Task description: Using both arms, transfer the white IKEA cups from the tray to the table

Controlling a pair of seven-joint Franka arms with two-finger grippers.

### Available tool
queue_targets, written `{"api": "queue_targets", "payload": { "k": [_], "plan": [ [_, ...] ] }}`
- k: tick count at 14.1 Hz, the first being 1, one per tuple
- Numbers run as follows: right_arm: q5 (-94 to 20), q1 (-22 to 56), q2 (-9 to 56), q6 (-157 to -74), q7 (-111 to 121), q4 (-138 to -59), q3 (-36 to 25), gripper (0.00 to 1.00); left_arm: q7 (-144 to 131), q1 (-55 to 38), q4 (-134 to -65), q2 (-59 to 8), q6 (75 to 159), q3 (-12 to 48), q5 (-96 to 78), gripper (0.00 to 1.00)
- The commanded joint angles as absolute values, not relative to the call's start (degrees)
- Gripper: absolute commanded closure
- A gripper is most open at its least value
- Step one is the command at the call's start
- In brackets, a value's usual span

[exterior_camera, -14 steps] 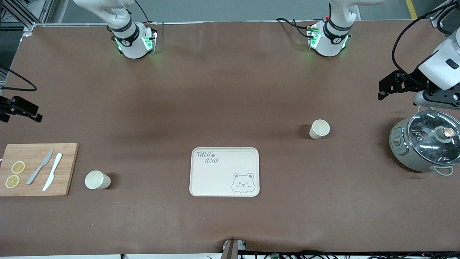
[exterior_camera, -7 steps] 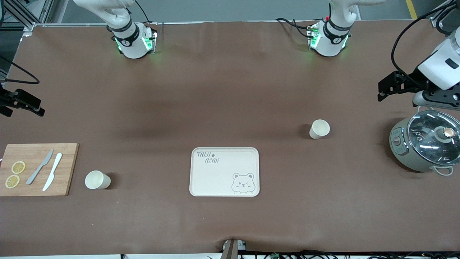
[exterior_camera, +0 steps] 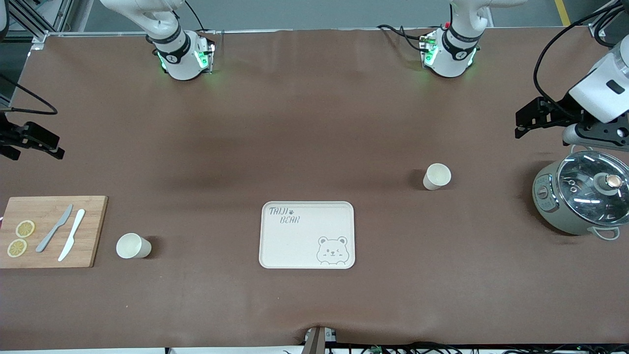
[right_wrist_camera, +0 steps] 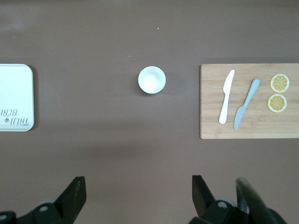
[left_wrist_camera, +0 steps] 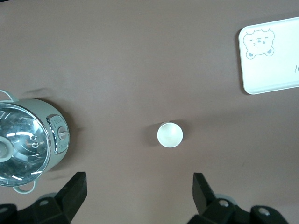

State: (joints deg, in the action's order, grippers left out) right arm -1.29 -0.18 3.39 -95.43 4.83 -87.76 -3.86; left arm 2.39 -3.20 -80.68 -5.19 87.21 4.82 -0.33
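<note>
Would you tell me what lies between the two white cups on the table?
In the front view, only the bear-printed tray sits between the cup by the cutting board and the cup near the pot.

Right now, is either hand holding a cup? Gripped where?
Nothing is held. The left hand and right hand are both open in the air. One white cup stands near the cooking pot, the other beside the cutting board.

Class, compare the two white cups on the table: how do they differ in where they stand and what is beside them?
The cup by the cutting board stands nearer the front camera, toward the right arm's end; the cup by the pot stands farther, toward the left arm's end. The first has the cutting board close beside it; the second stands apart from the pot. Both are upright, plain, and off the tray.
</note>
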Motion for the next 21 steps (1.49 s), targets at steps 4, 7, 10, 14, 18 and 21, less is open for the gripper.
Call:
{"api": "queue_targets", "payload": {
  "k": [4, 7, 10, 14, 18, 21],
  "plan": [
    [-0.4, -2.8, 1.9, -95.5, 3.6, -87.8, 0.4, 0.0, 3.4, -2.9, -82.4, -3.9, 88.0, 5.3, 1.8, 0.0],
    [-0.4, -2.7, 1.9, -95.6, 3.6, -87.7, 0.4, 0.0, 3.5, -2.8, -82.5, -3.9, 88.1, 5.3, 2.0, 0.0],
    [-0.4, -2.6, 1.9, -95.5, 3.6, -87.7, 0.4, 0.0, 3.5, -2.9, -82.7, -3.9, 88.3, 5.3, 2.1, 0.0],
    [-0.4, -2.6, 1.9, -95.6, 3.6, -87.7, 0.4, 0.0, 3.5, -2.9, -83.3, -3.8, 88.7, 5.3, 2.2, 0.0],
    [-0.3, -2.7, 1.9, -95.7, 3.6, -87.8, 0.4, 0.0, 3.5, -2.9, -83.3, -3.9, 88.8, 5.3, 2.2, 0.0],
    [1.0, -2.7, 1.8, -95.9, 3.6, -88.2, 0.4, 0.0, 3.5, -2.8, -83.1, -3.9, 89.7, 5.3, 1.9, 0.0]
  ]
}}
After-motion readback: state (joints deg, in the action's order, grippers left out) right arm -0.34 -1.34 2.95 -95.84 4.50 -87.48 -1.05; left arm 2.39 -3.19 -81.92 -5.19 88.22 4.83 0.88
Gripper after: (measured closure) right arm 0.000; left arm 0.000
